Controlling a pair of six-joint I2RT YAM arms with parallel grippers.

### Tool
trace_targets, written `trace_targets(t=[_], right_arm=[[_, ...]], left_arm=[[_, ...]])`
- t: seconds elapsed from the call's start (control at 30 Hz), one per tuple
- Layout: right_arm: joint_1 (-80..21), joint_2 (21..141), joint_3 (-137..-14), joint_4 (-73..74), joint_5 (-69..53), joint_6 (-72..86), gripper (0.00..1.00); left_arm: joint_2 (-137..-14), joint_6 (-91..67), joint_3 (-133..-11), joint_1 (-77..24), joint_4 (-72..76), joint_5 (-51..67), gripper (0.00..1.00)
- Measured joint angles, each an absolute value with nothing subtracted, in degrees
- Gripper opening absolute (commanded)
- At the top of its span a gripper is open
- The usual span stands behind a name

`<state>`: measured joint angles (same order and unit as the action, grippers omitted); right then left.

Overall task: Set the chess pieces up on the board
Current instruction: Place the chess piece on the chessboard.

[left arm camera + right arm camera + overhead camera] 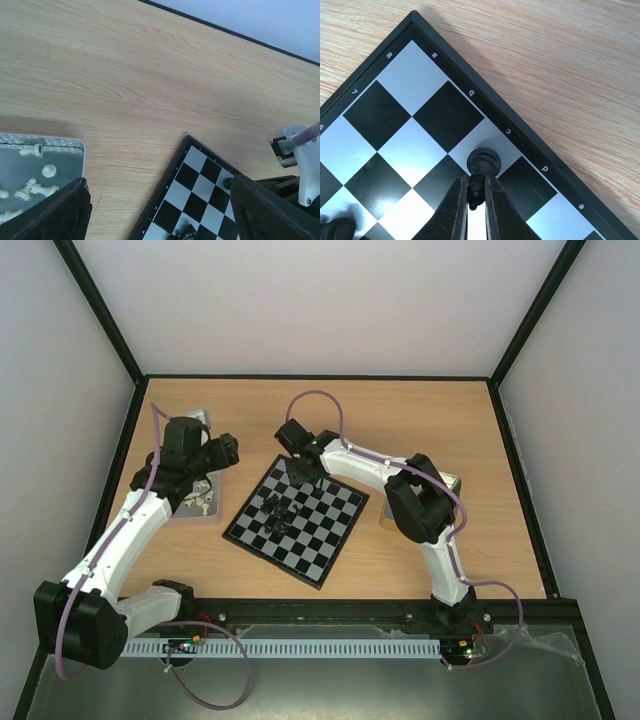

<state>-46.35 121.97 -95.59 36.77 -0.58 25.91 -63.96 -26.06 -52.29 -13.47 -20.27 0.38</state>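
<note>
Right claw (476, 179) was nearly shut, with a narrow gap, pinching one black chess piece (484, 161) by its upper part. The round base poked out past the fingertips over the light square by the "c" mark, just inside the rim. Could not tell if its base touched the square.

Board (322, 532) lay mid-bench, turned like a diamond with one corner toward the far edge, and the right claw sat at that corner. It had black and pale checks and a thin black rim with white letters and numbers.

Other black pieces (278, 512) were bunched on the board's left half, too small to tell kind or whether upright. One more was cut off at the bottom-left of the right wrist view.

Left claw (159, 182) was spread wide, nothing between its fingers, over bare bench (125, 75) toward the left edge, between a metal tray (67, 157) of white pieces (49, 170) and the board's rim.

Second tray (455, 485) near the right edge was mostly hidden by the right arm.
</note>
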Motion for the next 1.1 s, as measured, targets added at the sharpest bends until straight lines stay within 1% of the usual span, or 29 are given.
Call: trace_targets(t=[0.07, 0.13, 0.23, 0.43, 0.6, 0.73, 0.83, 1.03, 1.1], right_arm=[[-46.3, 122.0, -95.8, 37.0, -0.7, 25.9, 0.22], [-46.3, 122.0, -95.8, 37.2, -0.7, 26.1, 0.27], [-46.3, 122.0, -95.9, 37.3, -0.7, 26.2, 0.29], [-46.3, 122.0, -95.9, 37.2, -0.2, 26.6, 0.29], [-46.3, 121.6, -95.0, 35.7, 0.6, 27.3, 0.27], [-46.3, 121.5, -94.3, 35.2, 0.5, 27.3, 0.20], [-46.3, 121.5, -94.1, 35.0, 0.4, 27.1, 0.17], [-46.3, 121.5, -94.0, 34.0, 0.5, 26.7, 0.16], [-46.3, 121.5, -94.0, 34.0, 0.6, 26.5, 0.12]], left_arm=[[-64.0, -26.1, -52.3, -13.5, -20.3, 0.4, 0.78], [-64.1, -26.1, -52.3, -13.5, -20.3, 0.4, 0.78], [-64.4, -26.1, -52.3, -13.5, -20.3, 0.6, 0.78], [-64.5, -26.0, -52.3, -13.5, -20.3, 1.0, 0.78], [-64.6, -26.0, -52.2, -13.5, -20.3, 1.5, 0.78], [-64.6, -26.0, -52.0, -13.5, -20.3, 1.7, 0.78], [-64.6, -26.0, -51.9, -13.5, -20.3, 1.9, 0.78], [-65.0, -26.0, -51.8, -13.5, -20.3, 2.5, 0.78], [-65.4, -26.0, -51.8, -13.5, -20.3, 2.7, 0.78]])
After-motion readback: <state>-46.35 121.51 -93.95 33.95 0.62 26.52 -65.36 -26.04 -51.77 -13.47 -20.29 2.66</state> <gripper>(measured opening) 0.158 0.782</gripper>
